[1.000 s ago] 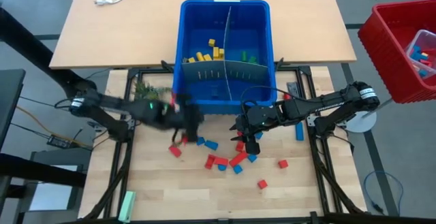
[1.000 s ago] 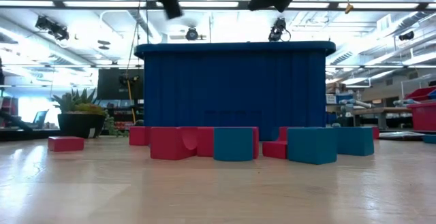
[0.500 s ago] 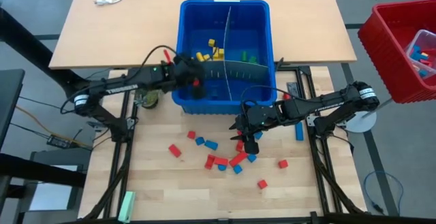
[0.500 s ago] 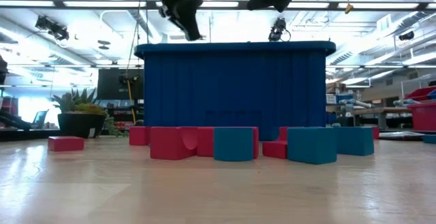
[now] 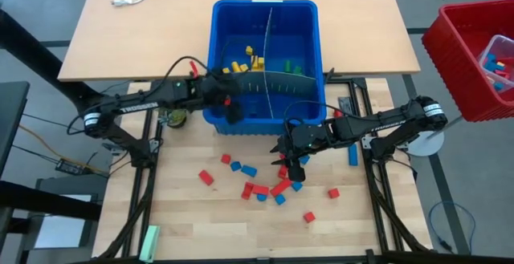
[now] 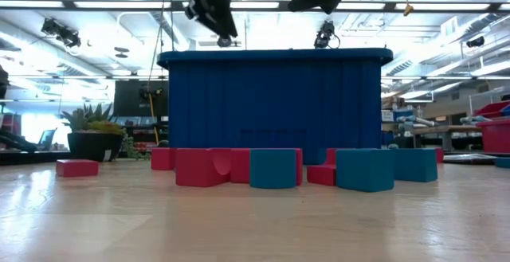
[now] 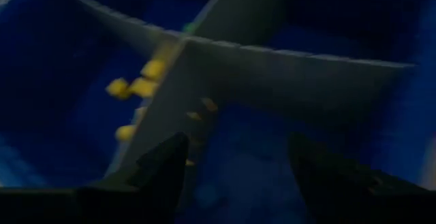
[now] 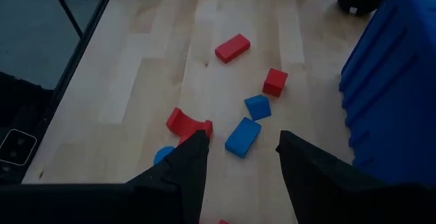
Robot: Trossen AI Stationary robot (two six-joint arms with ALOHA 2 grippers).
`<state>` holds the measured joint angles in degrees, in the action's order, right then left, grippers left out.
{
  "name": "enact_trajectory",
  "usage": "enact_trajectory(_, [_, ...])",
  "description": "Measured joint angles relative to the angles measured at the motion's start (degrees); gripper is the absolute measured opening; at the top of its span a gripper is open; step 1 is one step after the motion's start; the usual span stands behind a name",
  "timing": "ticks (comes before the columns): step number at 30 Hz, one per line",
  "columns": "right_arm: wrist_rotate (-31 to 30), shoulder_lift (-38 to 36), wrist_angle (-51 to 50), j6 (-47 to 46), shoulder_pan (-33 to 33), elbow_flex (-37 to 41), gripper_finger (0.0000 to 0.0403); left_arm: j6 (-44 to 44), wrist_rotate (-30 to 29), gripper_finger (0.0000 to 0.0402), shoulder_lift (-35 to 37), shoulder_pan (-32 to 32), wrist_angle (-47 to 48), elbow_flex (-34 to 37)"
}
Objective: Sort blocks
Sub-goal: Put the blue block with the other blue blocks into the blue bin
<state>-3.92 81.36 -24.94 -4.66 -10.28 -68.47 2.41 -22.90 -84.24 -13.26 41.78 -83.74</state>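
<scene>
The blue bin (image 5: 315,35) has grey dividers, with yellow blocks (image 5: 241,59) in its far left part and green ones (image 5: 291,67) in its far right. Red and blue blocks (image 5: 257,188) lie scattered on the table before it. My left gripper (image 7: 238,169) hangs open over the bin's near left part (image 5: 229,103), nothing between its fingers. A small red speck shows beside it in the high view; what it is I cannot tell. My right gripper (image 8: 242,142) hovers open above the loose blocks (image 5: 291,164), over a blue brick (image 8: 242,136).
A red crate (image 5: 474,55) stands off the table's right side. A potted plant (image 5: 173,118) sits left of the bin. A pale green bar (image 5: 149,241) lies at the near left corner. A blue piece (image 5: 352,153) lies by the right arm.
My left gripper has swung from above the table left of the loose blocks toward the far edge and a little up, and now hangs over the bin's near left part. My right gripper has kept still.
</scene>
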Motion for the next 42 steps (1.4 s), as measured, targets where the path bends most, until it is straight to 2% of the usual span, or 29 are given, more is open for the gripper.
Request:
enact_trajectory(9, [-0.02, 0.0, 0.01, 0.03, 0.0, 0.0, 0.0166, -6.25, 13.64, 0.025, 3.69, 12.18, 4.65, 0.0])
enact_trajectory(14, [-0.11, 0.0, 0.0, 0.06, 0.0, 0.0, 0.0166, -11.94, 14.02, 0.0249, 2.94, 19.16, 4.76, 3.61])
enact_trajectory(17, [-0.17, 0.0, 0.01, 0.28, 0.0, 0.0, 0.0166, -15.02, 12.35, 0.0249, 2.27, 21.82, 4.1, 7.73])
enact_trajectory(20, [-0.17, 0.0, 0.03, 0.47, 0.0, 0.0, 0.0165, -16.99, 10.34, 0.0249, 2.33, 22.87, -0.48, 13.19])
enact_trajectory(30, [-0.13, 0.0, -0.03, 0.69, 0.0, 0.0, 0.0164, -21.0, 11.63, 0.0249, -0.11, 23.02, -19.43, 30.04])
enact_trajectory(35, [-0.11, 0.0, 0.05, 0.71, 0.0, 0.0, 0.0164, -23.62, 13.14, 0.025, -4.38, 23.02, -23.27, 33.41])
enact_trajectory(42, [-0.09, 0.0, -0.05, 0.71, 0.0, 0.0, 0.0163, -23.72, 13.14, 0.0249, -9.54, 23.02, -23.87, 33.59])
